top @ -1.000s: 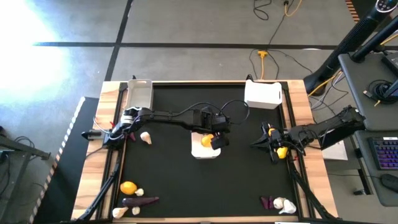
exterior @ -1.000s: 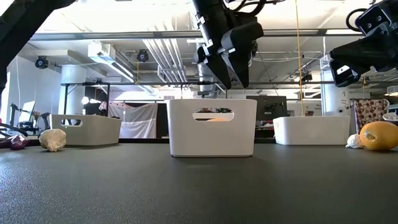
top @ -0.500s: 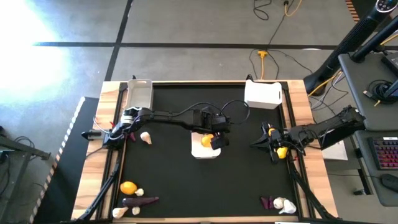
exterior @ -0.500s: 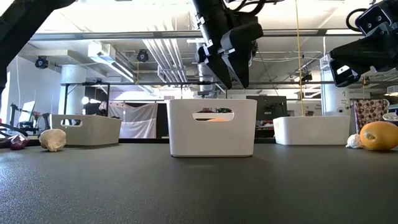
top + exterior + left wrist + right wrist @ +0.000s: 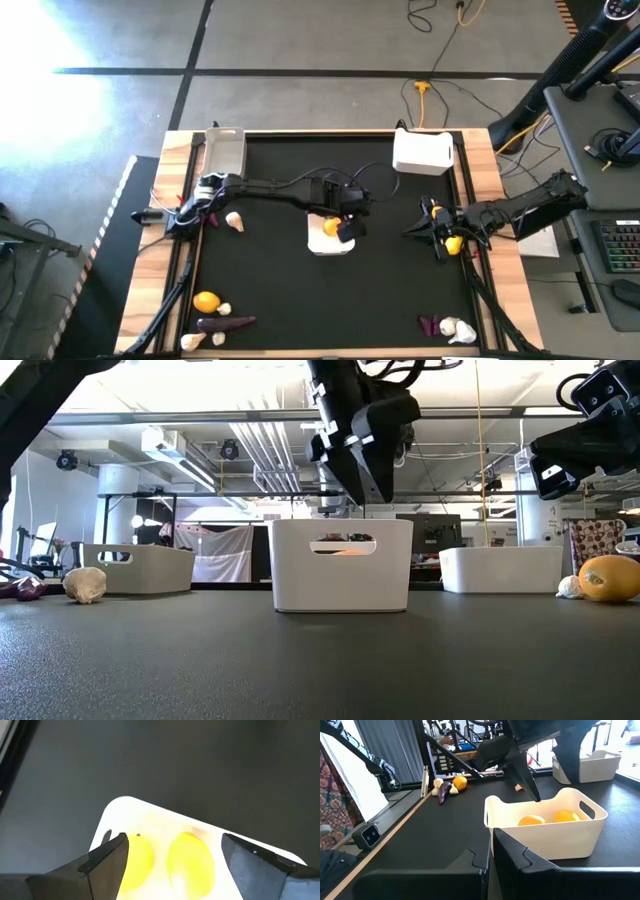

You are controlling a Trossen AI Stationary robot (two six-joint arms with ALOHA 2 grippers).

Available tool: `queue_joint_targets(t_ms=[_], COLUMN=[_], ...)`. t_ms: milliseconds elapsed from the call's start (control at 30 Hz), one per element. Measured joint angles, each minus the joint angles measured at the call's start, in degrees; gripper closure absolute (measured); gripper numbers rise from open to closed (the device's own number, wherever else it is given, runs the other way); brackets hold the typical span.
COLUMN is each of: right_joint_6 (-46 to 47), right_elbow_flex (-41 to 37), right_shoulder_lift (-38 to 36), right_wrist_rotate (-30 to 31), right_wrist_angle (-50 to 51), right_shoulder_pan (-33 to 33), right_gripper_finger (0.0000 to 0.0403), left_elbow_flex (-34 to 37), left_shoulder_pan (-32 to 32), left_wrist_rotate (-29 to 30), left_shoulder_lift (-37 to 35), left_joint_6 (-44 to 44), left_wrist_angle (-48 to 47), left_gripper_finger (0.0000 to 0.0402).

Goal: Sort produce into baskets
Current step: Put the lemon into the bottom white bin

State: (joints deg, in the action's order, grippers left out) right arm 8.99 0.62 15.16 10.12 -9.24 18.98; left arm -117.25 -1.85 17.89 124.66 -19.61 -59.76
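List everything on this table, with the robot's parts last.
middle basket: one, white, mid-table
far-right basket: one, white, far right corner
grey basket: one, grey-translucent, far left corner
basket fruits: two, yellow-orange, inside the middle basket
loose fruits: three, yellow; two beside the right arm, one near-left
purple vegetables: three, dark purple; near-left, near-right, by the left arm's base
garlic bulbs: about six, white; one left of middle, about three near-left, about two near-right
mat: one, black, wood-edged
left tool: open, empty, above the middle basket
right tool: shut, empty, right of the middle basket
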Motion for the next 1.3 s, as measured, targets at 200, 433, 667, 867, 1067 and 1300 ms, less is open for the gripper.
queue_joint_targets(t_ms=[200, 433, 667, 867, 1067, 1300], right_joint_6=[0.00, 0.00, 0.00, 0.00, 0.00, 0.00], right_elbow_flex=[0.00, 0.00, 0.00, -0.01, -0.02, 0.00], right_shoulder_lift=[0.00, -0.02, 0.00, 0.00, -0.04, 0.00], right_wrist_rotate=[0.01, -0.01, -0.01, 0.00, 0.01, 0.00], right_wrist_angle=[-0.01, -0.01, 0.00, 0.01, 0.03, 0.01], right_shoulder_pan=[-0.01, -0.01, 0.00, -0.01, -0.01, 0.00], right_gripper_finger=[0.0390, 0.0390, 0.0390, 0.0390, 0.0390, 0.0390], left_elbow_flex=[-4.98, -10.62, -14.24, -12.42, -8.29, 7.64], left_shoulder_pan=[-1.82, -5.76, -9.06, -10.54, -11.36, -13.51], left_wrist_rotate=[0.09, 0.14, 0.58, 0.71, 1.22, 0.12], left_shoulder_lift=[-0.09, -0.09, -0.96, -4.16, -8.77, -20.21], left_joint_6=[-1.97, -3.66, -10.09, -12.47, -14.47, -25.76], left_wrist_angle=[-7.20, -19.04, -29.79, -30.57, -30.10, -30.25], left_gripper_finger=[0.0132, 0.0161, 0.0185, 0.0200, 0.0211, 0.0218])
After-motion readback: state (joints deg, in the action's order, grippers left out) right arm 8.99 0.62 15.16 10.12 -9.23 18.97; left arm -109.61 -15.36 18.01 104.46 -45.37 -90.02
